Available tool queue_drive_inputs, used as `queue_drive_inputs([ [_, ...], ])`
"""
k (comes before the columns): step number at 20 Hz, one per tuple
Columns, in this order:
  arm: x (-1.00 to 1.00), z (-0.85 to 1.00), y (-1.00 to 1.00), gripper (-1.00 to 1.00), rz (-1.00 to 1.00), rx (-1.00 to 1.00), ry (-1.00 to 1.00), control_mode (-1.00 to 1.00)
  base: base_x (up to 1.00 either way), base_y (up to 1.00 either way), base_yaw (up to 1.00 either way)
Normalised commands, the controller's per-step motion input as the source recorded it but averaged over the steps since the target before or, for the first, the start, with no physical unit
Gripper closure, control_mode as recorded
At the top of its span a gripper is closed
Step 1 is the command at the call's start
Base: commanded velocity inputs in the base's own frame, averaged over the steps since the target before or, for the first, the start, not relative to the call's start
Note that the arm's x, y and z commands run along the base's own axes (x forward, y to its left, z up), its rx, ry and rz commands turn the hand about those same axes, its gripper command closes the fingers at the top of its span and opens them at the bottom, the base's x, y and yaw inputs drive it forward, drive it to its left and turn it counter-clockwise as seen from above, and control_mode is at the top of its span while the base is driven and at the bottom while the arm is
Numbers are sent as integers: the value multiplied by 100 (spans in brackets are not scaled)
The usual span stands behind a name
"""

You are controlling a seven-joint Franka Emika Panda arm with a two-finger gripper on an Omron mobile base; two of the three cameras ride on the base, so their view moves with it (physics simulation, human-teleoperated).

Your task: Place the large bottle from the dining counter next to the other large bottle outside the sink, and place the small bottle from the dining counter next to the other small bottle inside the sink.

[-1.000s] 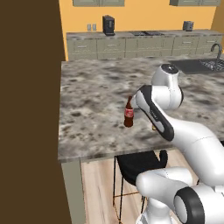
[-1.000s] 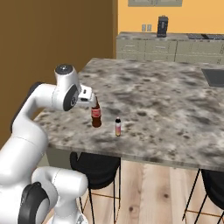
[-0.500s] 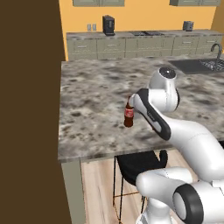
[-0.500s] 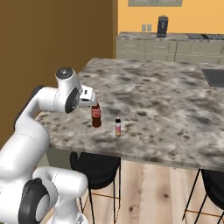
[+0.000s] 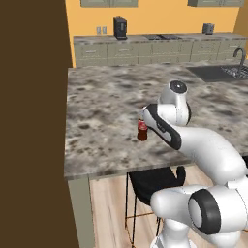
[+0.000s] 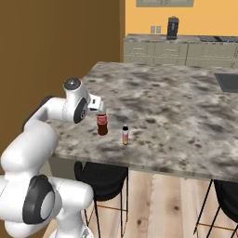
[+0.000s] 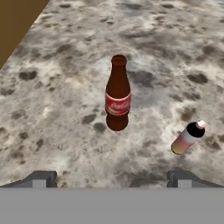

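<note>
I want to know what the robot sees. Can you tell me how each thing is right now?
Brown bottle: standing upright on the counter, not held.
Small bottle: standing upright beside the brown bottle, apart from it.
Tool: open, hovering above the brown bottle, holding nothing.
Sink: far across the counter, faucet not running.

large brown bottle (image 7: 117, 99): 1 | small bottle (image 7: 188, 137): 1 | dining counter (image 6: 186, 107): 1 | black stools (image 6: 100, 179): 2 | sink (image 5: 213, 72): 1

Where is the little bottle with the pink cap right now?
The little bottle stands on the stone dining counter near its front edge, just right of the brown bottle in the right base view, apart from it.
</note>
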Motion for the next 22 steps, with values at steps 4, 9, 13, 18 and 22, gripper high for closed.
queue_drive_inputs([
  [4, 38, -21, 0, -100, -1, 0, 0, -100, 0, 0, 0],
  [9, 33, -17, 0, -100, 0, 0, 0, -100, 0, 0, 0],
  [13, 33, -15, 0, -100, 0, 0, 0, -100, 0, 0, 0],
  [18, 35, -13, 0, -100, 0, 0, 0, -100, 0, 0, 0],
  [22, 35, -15, 0, -100, 0, 0, 0, -100, 0, 0, 0],
])
